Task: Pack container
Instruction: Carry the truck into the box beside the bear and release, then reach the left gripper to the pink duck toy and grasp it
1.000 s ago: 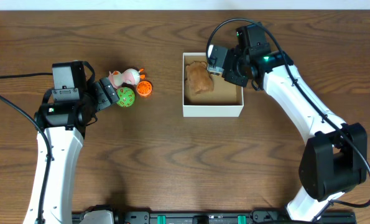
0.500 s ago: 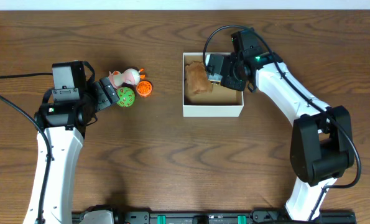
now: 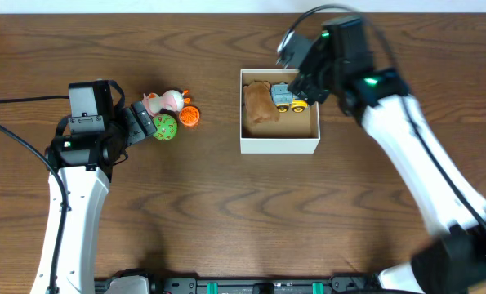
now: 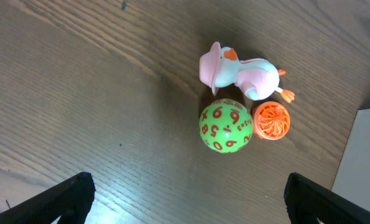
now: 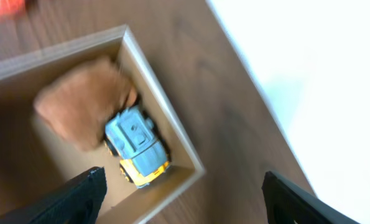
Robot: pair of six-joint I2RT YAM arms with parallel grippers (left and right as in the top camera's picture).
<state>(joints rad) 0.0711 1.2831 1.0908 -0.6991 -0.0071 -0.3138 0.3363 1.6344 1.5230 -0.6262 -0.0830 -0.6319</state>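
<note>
The container [image 3: 279, 144] is a white box with a tan inside, at the middle right of the table. In it lie a brown plush toy [image 3: 260, 104] and a grey and yellow toy truck [image 3: 287, 99], both also in the right wrist view [image 5: 82, 106] [image 5: 137, 147]. My right gripper [image 3: 308, 77] is open and empty, raised over the box's far right corner [image 5: 188, 196]. A pink duck [image 3: 162, 102], a green numbered ball [image 3: 165, 127] and an orange ball [image 3: 189, 117] lie left of the box. My left gripper [image 3: 140, 122] is open just left of the green ball [image 4: 226, 126].
The duck [image 4: 237, 71] and orange ball [image 4: 272, 120] touch the green ball. The box's white wall [image 4: 362, 168] shows at the right edge of the left wrist view. The table's far edge and a white floor [image 5: 321, 93] lie beyond the box.
My right gripper has let go of the toy truck, which now lies in the box beside the plush, and has lifted up and back. The left arm has not moved.
</note>
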